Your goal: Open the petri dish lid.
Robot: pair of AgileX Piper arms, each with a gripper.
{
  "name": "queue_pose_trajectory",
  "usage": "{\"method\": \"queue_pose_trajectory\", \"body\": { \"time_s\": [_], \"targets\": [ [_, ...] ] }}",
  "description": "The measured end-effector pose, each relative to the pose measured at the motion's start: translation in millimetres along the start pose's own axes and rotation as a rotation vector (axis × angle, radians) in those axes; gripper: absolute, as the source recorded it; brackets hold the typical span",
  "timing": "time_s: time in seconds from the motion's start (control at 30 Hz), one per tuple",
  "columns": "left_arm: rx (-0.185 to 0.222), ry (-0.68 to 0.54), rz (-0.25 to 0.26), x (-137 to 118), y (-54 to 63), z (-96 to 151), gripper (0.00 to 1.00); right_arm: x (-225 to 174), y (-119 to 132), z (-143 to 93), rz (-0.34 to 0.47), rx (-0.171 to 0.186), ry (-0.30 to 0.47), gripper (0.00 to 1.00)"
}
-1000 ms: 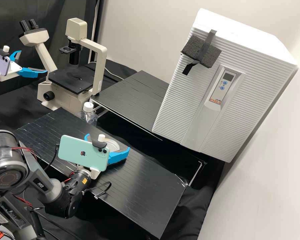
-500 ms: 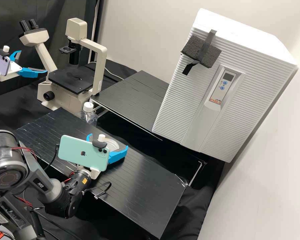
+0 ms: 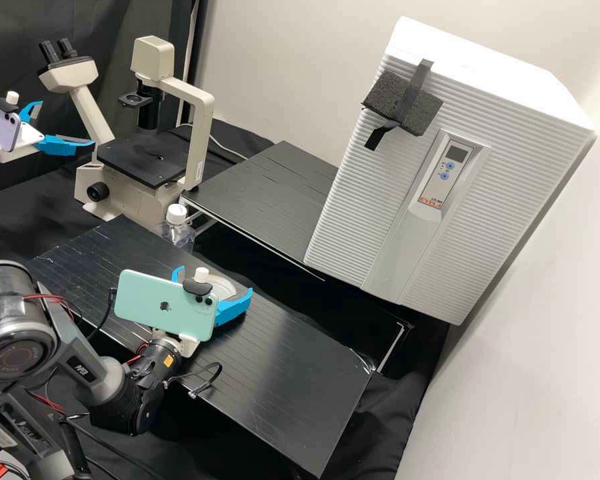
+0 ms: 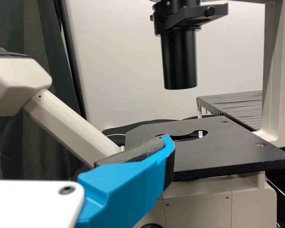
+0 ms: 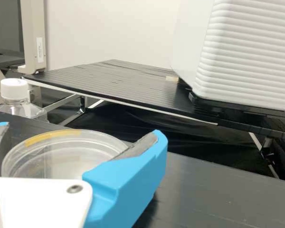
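My right gripper (image 3: 215,281) is low over the near black platform (image 3: 300,363), shut on the clear round petri dish (image 3: 225,288) with one finger on each side. A phone on its mount hides the dish's near part. In the right wrist view the right gripper (image 5: 82,129) has its dark pads against the rim of the petri dish (image 5: 80,154), which has a yellow strip on its edge. Whether lid and base are apart I cannot tell. Away at the far left my left gripper (image 3: 67,123) stands open and empty, one blue finger of the left gripper (image 4: 133,178) facing the microscope.
The microscope (image 3: 140,157) stands behind the platform. A clear bottle with a white cap (image 3: 177,214) is by the platform's back edge. Farther back lies a second black platform (image 3: 260,200), beside the large white ribbed incubator (image 3: 353,220).
The right gripper's fingers have drawn inward around the dish, the outer one moving left. Its phone mount has hardly moved. My left gripper has kept still.
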Motion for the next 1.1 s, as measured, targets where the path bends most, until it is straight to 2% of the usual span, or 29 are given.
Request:
{"method": "queue_pose_trajectory", "body": {
  "time_s": [0.1, 0.3, 0.4, 0.5, 0.73, 0.87, 1.1],
  "targets": [
    [0.000, 0.000, 0.000, 0, 0.0, 0, 1.00, 0, 0, -1, -0.002, 0.003, 0.005, 0.00],
    [0.000, 0.000, 0.000, 0, 0.0, 0, 1.00, -1, 4, -4, 0.019, 0.034, 0.019, 0.00],
    [0.000, 0.000, 0.000, 0, 0.0, 0, 1.00, -2, 7, -5, 0.035, 0.033, 0.021, 0.00],
    [0.000, 0.000, 0.000, 0, 0.0, 0, 1.00, -3, 8, -4, 0.040, 0.058, 0.017, 0.00],
    [0.000, 0.000, 0.000, 0, 0.0, 0, 1.00, -3, 23, 5, 0.115, 0.092, -0.034, 0.00],
    [0.000, 0.000, 0.000, 0, 0.0, 0, 1.00, 1, 34, 19, 0.174, 0.130, -0.095, 0.00],
    [0.000, 0.000, 0.000, 0, 0.0, 0, 1.00, 3, 38, 34, 0.201, 0.175, -0.159, 0.00]
  ]
}}
